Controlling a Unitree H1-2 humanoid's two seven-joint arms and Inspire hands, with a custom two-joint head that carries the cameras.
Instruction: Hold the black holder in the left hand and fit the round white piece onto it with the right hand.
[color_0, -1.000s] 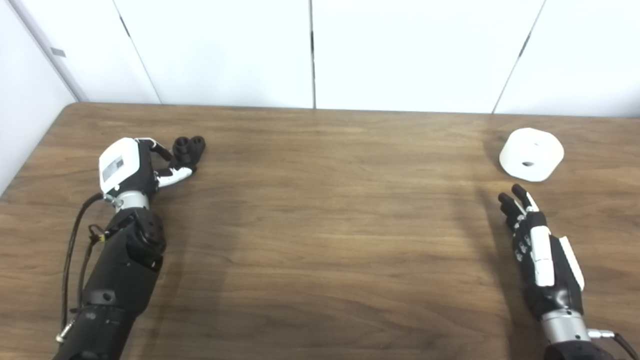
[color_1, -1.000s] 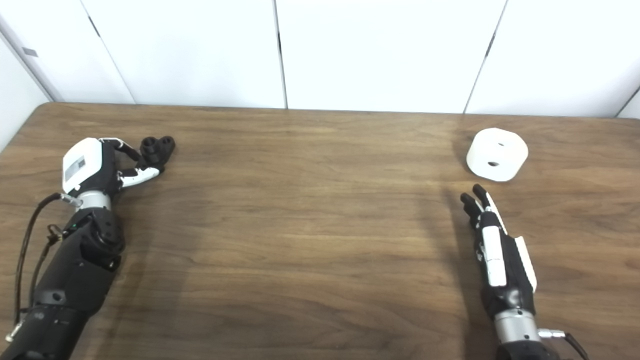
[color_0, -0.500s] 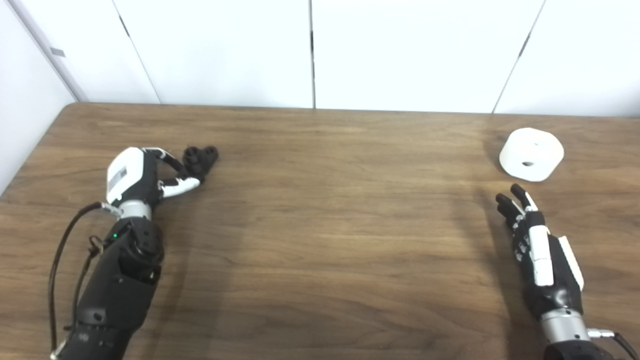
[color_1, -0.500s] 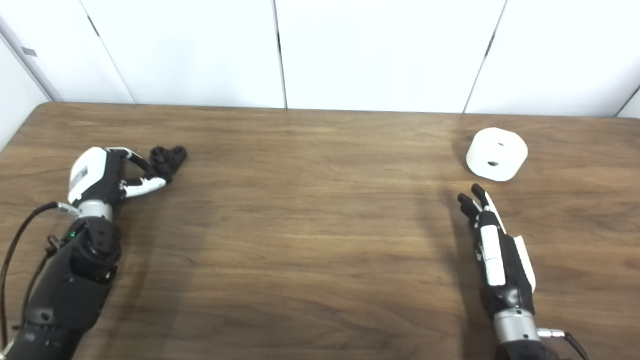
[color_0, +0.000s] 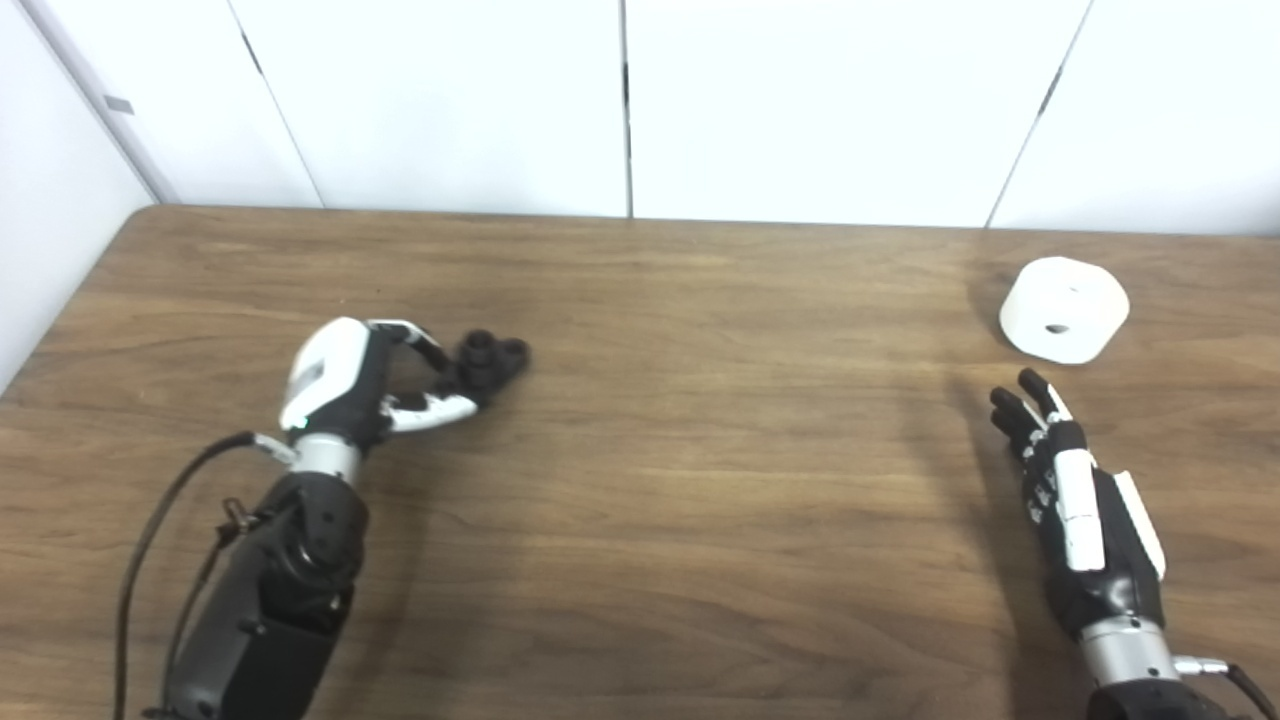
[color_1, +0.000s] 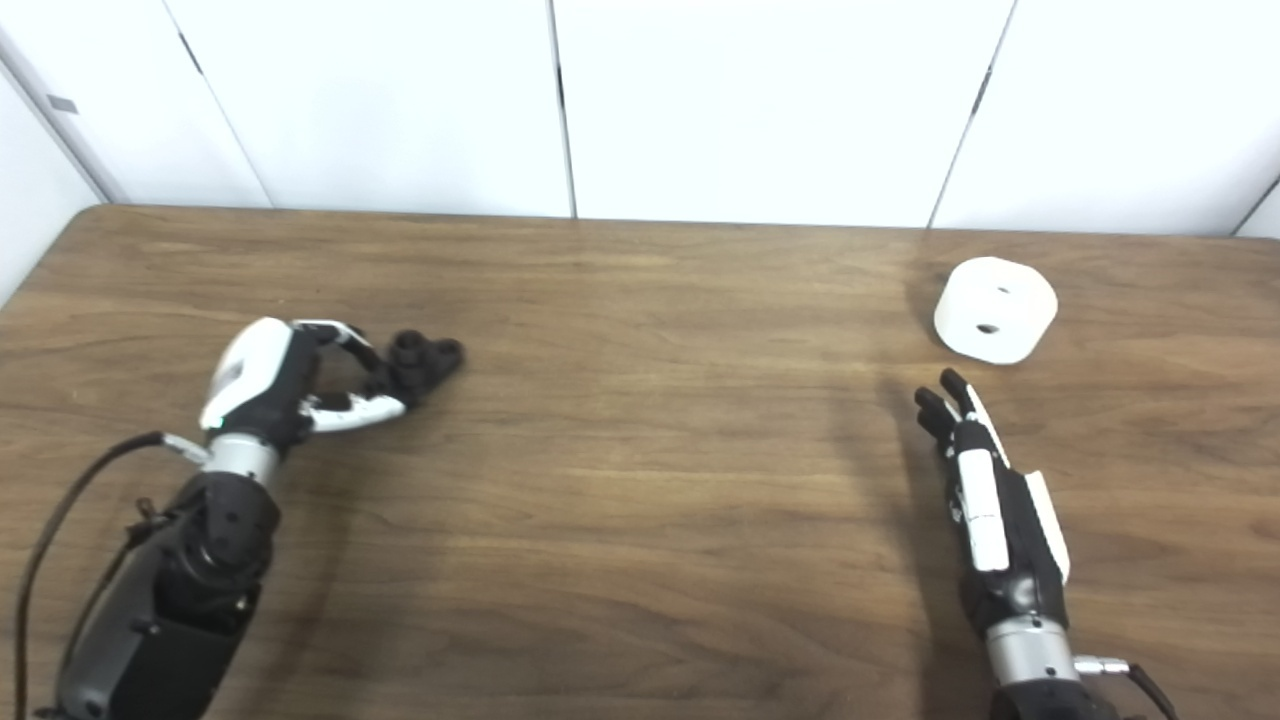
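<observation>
- Left hand grips the black holder at its fingertips, thumb underneath, fingers curled over the top.
- Black holder sits left of centre, low over the brown tabletop; can't tell if it touches the wood.
- Holder shows round knob-like ends pointing away from the hand.
- Round white piece lies on the tabletop at far right, near the back edge, small dark hole on its side facing the camera.
- Right hand is empty, fingers straight and slightly apart, edge-on, pointing toward the white piece.
- Right hand's fingertips are near the white piece, not touching it.
- Holder and white piece are well apart, on opposite sides of the tabletop.
- White wall panels behind.
</observation>
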